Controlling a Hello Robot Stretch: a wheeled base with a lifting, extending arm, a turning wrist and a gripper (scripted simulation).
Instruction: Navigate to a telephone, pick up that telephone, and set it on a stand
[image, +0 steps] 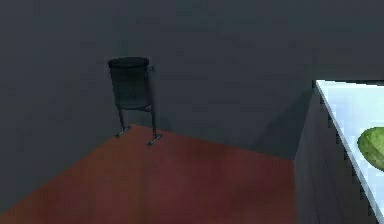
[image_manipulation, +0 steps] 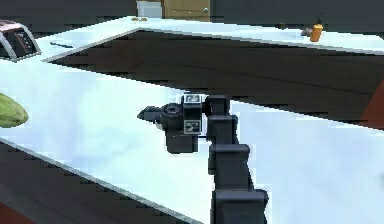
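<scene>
Dark legged bin (image: 132, 85), hand (image_manipulation: 150, 114) over white counter (image_manipulation: 90, 135)

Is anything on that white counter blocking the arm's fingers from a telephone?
Nothing visible does: bare countertop surrounds the fingers. The toaster, the green thing and the orange bottle stand well away near the edges. I cannot tell whether any of them is the telephone.

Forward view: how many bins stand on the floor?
1. A dark bin on thin legs stands by the wall, left of centre. The white counter at the right edge could hide others.
</scene>
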